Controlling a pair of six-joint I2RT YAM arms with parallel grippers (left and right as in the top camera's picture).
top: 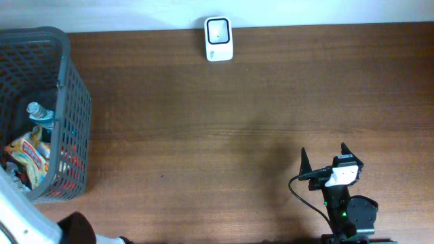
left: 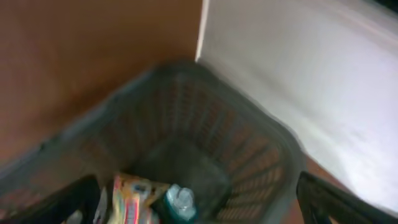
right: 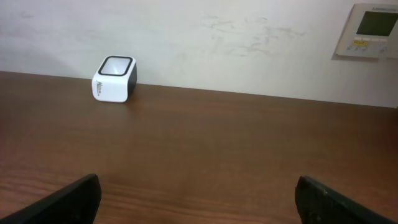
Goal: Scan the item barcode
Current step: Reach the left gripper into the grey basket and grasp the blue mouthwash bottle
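One basket [top: 73,129], bottle [top: 37,112] and snack packet [top: 27,154] inside

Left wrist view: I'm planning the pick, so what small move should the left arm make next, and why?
Probably lower the open left pincer straight into the basket toward the snack packet. The pincer hangs over the basket holding nothing, and the scanner stands well apart, so an item must be picked first.
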